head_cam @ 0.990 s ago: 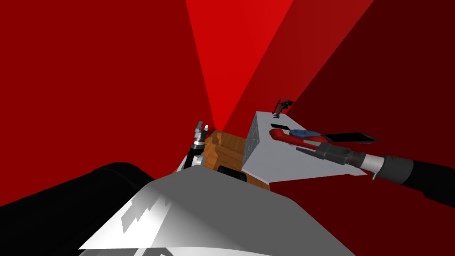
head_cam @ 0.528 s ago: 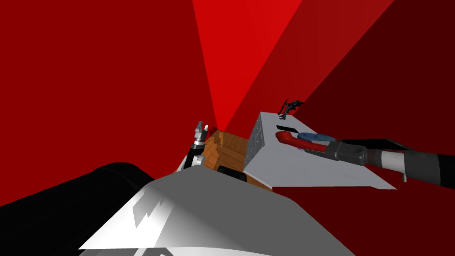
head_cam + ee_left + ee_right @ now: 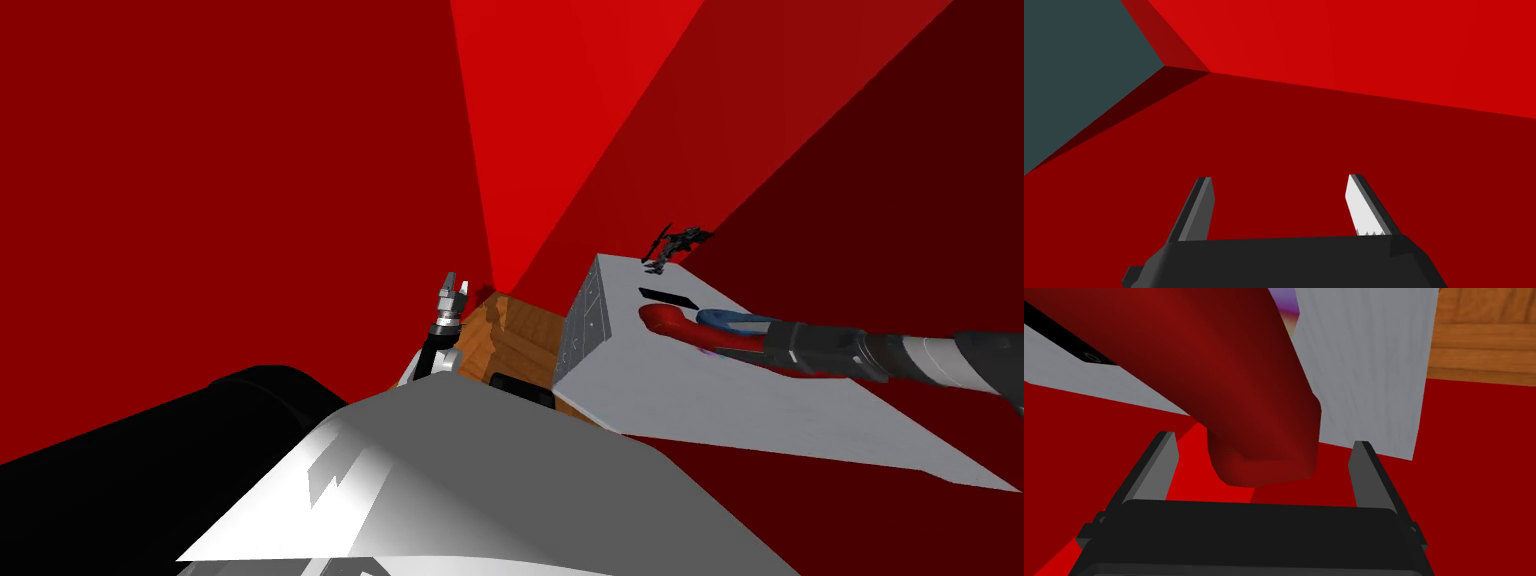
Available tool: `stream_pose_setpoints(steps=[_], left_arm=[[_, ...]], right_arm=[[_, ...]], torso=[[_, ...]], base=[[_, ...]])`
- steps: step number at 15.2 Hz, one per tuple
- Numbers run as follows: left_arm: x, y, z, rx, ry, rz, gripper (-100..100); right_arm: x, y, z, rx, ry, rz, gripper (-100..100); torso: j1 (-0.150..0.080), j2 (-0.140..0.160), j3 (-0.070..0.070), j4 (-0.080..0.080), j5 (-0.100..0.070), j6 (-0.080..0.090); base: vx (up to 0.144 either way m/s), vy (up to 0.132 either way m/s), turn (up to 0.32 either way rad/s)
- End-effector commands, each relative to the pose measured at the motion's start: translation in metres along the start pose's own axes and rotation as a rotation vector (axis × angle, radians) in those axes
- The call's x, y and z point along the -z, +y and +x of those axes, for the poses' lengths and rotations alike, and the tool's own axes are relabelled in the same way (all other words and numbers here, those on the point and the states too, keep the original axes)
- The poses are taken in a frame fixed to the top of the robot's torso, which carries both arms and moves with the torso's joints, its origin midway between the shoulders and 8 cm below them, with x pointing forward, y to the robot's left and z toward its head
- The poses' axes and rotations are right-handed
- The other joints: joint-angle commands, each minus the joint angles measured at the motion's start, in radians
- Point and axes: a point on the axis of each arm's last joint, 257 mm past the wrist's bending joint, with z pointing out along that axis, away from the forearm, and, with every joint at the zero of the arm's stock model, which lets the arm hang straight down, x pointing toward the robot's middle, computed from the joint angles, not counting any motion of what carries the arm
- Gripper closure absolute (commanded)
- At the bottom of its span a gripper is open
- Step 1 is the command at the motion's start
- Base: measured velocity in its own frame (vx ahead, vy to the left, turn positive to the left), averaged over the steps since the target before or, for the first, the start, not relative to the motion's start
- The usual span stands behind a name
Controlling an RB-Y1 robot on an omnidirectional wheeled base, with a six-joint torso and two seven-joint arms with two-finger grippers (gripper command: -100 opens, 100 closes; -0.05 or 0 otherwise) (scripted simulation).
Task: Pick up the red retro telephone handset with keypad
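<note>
- One grey table top [image 3: 720,410], at 3 o'clock of the wooden unit in the head view, carries at least five things.
- One brown wooden unit [image 3: 515,335], partly hidden.
- Two grippers. The right gripper [image 3: 762,343] [image 3: 1264,439] reaches in from 3 o'clock, fingers spread either side of the handset's end, gaps on both sides. The left gripper [image 3: 452,290] [image 3: 1279,177], at the unit's 10 o'clock, is spread and empty.
- One red handset [image 3: 672,322] [image 3: 1224,378] on the table, near end covered by the gripper, keypad out of sight.
- One blue thing [image 3: 735,319] at its 2 o'clock, half covered.
- One flat black slab [image 3: 668,298] at its 12 o'clock.
- One dark thing [image 3: 678,244] at the table's 12 o'clock corner, too small to name.
</note>
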Motion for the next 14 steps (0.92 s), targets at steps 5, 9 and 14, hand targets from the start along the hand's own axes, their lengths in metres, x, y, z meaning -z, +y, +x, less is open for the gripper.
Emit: stream_pose_setpoints(steps=[5, 9, 14], left_arm=[[0.000, 0.000, 0.000, 0.000, 0.000, 0.000, 0], [0.000, 0.000, 0.000, 0.000, 0.000, 0.000, 0], [0.000, 0.000, 0.000, 0.000, 0.000, 0.000, 0]], right_arm=[[0.019, -0.008, 0.036, 0.034, 0.184, -0.028, -100], [0.036, -0.006, 0.072, 0.044, 0.346, -0.069, -100], [0.052, 0.001, 0.106, 0.040, 0.480, -0.113, -100]], torso=[[0.000, -0.001, 0.000, 0.000, 0.000, 0.000], [0.000, -0.001, -0.001, 0.000, 0.000, 0.000], [-0.001, -0.001, 0.000, 0.000, 0.000, 0.000]], base=[[0.033, 0.031, 0.107], [0.036, 0.028, 0.102], [0.037, 0.018, 0.082]])
